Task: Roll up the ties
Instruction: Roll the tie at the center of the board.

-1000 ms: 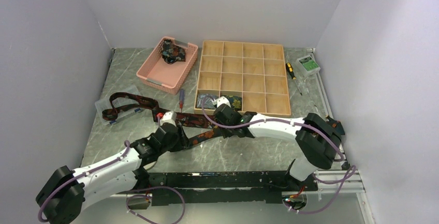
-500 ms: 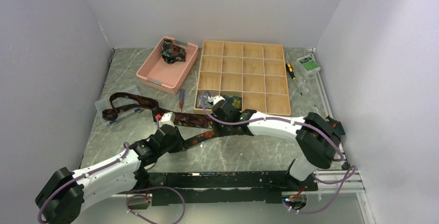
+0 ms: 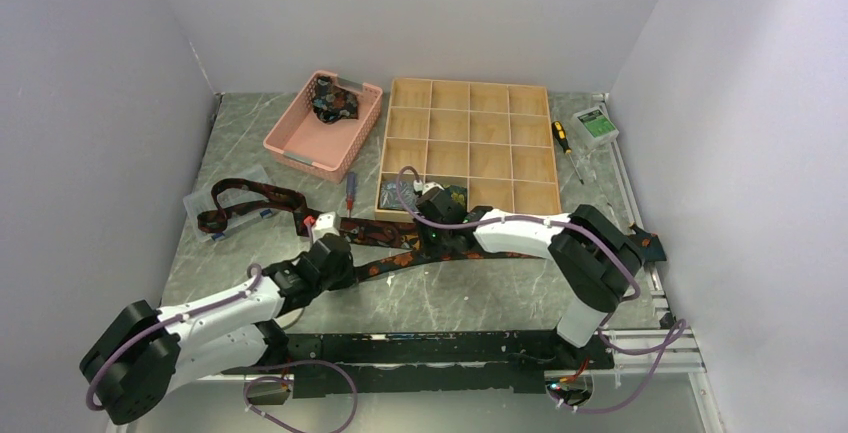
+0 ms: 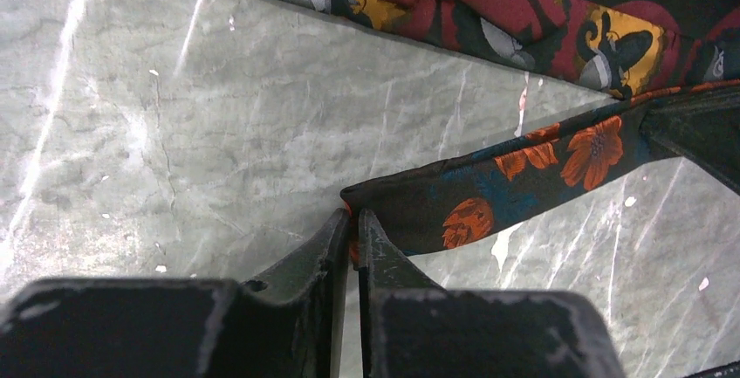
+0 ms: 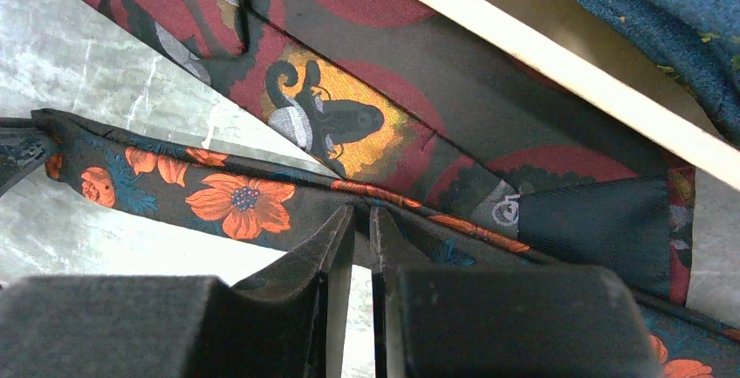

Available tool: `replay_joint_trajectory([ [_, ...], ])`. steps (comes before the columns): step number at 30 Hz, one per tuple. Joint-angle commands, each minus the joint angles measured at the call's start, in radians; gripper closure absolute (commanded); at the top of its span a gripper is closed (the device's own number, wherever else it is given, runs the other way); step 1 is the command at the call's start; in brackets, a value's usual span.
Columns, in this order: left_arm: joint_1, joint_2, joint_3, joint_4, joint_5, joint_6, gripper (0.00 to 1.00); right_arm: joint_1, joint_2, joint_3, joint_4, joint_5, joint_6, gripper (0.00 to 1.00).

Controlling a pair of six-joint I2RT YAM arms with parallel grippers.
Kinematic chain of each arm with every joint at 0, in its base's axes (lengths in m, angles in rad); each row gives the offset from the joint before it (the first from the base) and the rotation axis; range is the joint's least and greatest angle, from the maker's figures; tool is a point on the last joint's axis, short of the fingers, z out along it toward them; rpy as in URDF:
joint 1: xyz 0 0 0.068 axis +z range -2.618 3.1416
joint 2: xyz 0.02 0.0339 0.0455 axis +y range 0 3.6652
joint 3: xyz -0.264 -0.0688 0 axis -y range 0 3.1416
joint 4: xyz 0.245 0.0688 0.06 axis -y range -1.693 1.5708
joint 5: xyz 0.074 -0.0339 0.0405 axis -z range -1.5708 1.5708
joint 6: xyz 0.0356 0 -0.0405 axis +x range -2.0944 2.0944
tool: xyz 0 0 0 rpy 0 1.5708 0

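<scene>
On the grey marbled tabletop [image 3: 480, 303], just in front of the wooden tray [image 3: 490, 128], a navy orange-flowered tie [image 3: 395, 263] lies stretched between both arms, beside a maroon tie [image 3: 260, 193]. Left tool [image 4: 352, 230] is pinched on its folded end; right tool [image 5: 359, 221] is closed on its edge further along. Both holds look shallow: a pull could slip the fabric free, or drag the maroon tie along. A second earlier both tools stood wider, the right elbow further out.
</scene>
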Motion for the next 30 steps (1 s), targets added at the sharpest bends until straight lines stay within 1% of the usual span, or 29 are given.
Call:
replay_joint_trajectory([
  [1,0.004,0.047,0.031,-0.028,-0.063,-0.008,0.88,-0.013,0.02,-0.044,0.026,-0.024,0.035,0.83],
  [3,0.004,0.053,0.053,-0.073,-0.088,-0.016,0.89,-0.026,0.018,-0.043,0.021,-0.017,0.043,0.83],
  [5,0.003,0.052,0.062,-0.084,-0.089,-0.013,0.89,-0.047,0.006,-0.044,0.015,0.005,0.044,0.83],
  [10,0.004,0.036,0.085,-0.168,-0.131,-0.071,0.9,-0.086,-0.003,-0.027,-0.021,0.023,0.02,0.82],
  [14,0.003,0.02,0.113,-0.224,-0.166,-0.072,0.87,-0.086,-0.045,-0.023,-0.011,0.014,0.012,0.78],
  [18,0.004,-0.014,0.131,-0.246,-0.168,-0.048,0.83,-0.057,-0.08,0.045,-0.031,0.002,0.019,0.73],
  [21,0.003,-0.042,0.137,-0.25,-0.144,-0.031,0.76,-0.022,-0.073,0.114,-0.047,-0.022,0.016,0.72],
  [22,0.003,-0.049,0.141,-0.255,-0.135,-0.03,0.71,-0.013,-0.064,0.136,-0.05,-0.047,0.018,0.72],
  [24,0.004,-0.06,0.144,-0.262,-0.113,-0.023,0.58,0.004,-0.041,0.169,-0.041,-0.082,0.019,0.72],
  [25,0.003,-0.065,0.144,-0.27,-0.106,-0.024,0.54,0.014,-0.026,0.183,-0.035,-0.104,0.02,0.72],
  [27,0.003,-0.071,0.147,-0.288,-0.103,-0.039,0.5,0.035,0.011,0.215,-0.03,-0.141,0.024,0.76],
  [30,0.003,-0.081,0.127,-0.275,-0.099,-0.058,0.48,0.057,0.068,0.252,-0.027,-0.182,0.038,0.82],
])
